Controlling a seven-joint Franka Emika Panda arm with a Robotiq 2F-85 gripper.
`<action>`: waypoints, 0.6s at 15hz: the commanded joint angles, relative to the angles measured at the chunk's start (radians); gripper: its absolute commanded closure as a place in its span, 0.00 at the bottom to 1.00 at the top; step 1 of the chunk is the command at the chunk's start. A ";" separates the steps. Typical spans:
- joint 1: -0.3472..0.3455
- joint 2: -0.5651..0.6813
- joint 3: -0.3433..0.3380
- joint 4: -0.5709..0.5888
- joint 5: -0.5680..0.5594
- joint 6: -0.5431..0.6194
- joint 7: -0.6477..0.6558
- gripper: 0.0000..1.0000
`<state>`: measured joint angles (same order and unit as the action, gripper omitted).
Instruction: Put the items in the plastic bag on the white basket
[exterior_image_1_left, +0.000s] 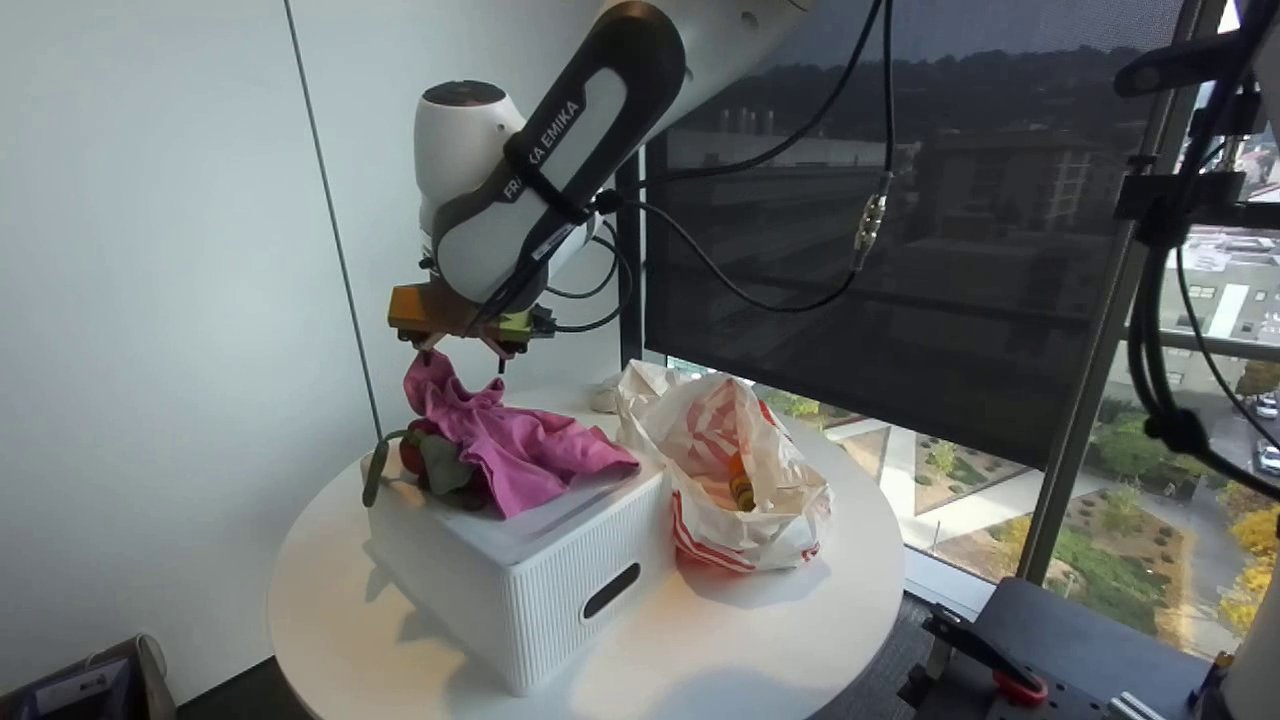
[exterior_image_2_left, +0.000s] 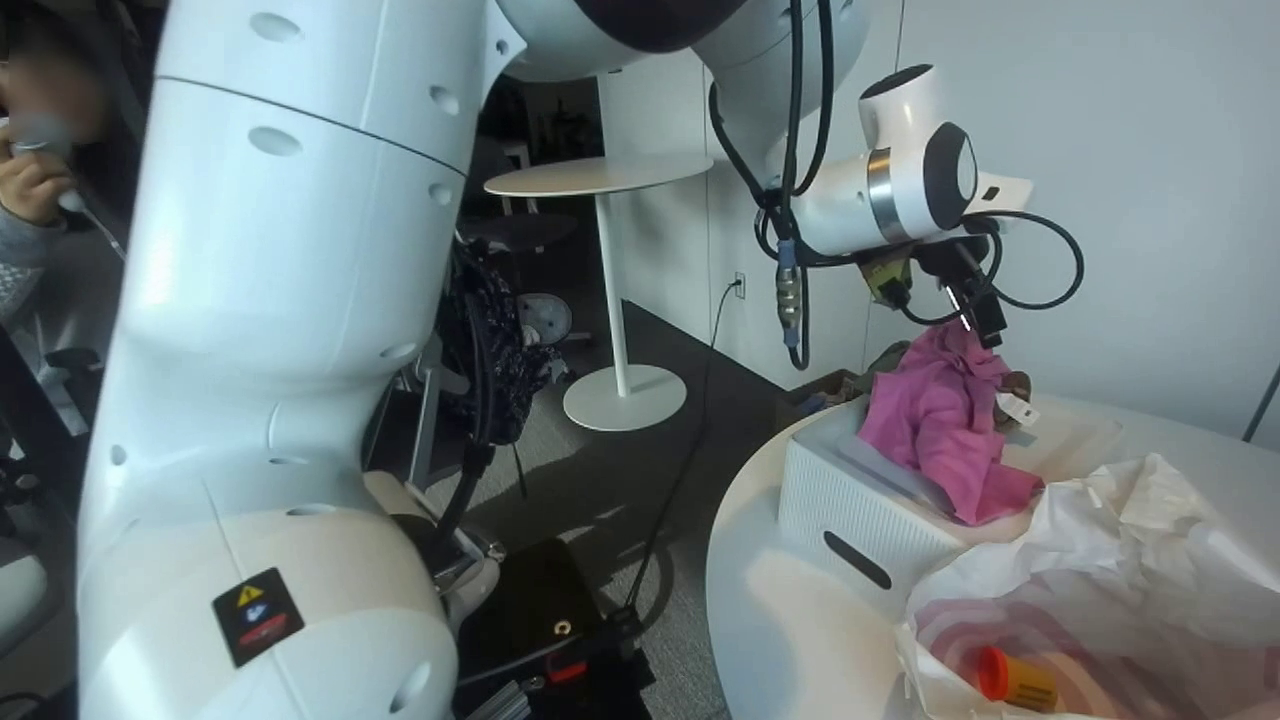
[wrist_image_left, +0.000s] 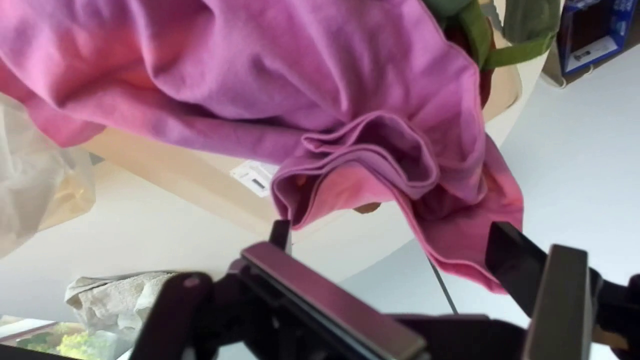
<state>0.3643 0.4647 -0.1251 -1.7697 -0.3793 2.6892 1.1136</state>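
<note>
Cloth (exterior_image_1_left: 520, 440), pink, lies heaped on the white basket (exterior_image_1_left: 540, 600) in both exterior views, partly hiding a red-and-green item (exterior_image_1_left: 445, 465) that also sits there; how deep either rests cannot be told. Gripper (wrist_image_left: 392, 237) holds nothing: jaws stand wide apart at the raised end of the cloth, contact with the fabric unclear. Progress, judged: at least two items placed. Left: an orange container (exterior_image_2_left: 1025, 683) with a red cap, inside the plastic bag (exterior_image_1_left: 778, 528) just beside the basket; folds may hide more. Estimate: past midway, next move probably to the bag.

Orientation. Cloth: long axis runs from the raised, crumpled end under the gripper down to a flatter corner pointing toward the bag. Container: appears on its side, long axis near level in an exterior view, cap toward picture left.
</note>
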 joint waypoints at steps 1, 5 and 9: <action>0.006 -0.151 -0.040 -0.141 -0.014 -0.011 0.079 0.00; -0.014 -0.285 -0.065 -0.270 -0.102 -0.103 0.202 0.00; -0.104 -0.413 -0.013 -0.377 -0.098 -0.222 0.257 0.00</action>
<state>0.3222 0.1733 -0.1842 -2.0465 -0.4688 2.5333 1.3216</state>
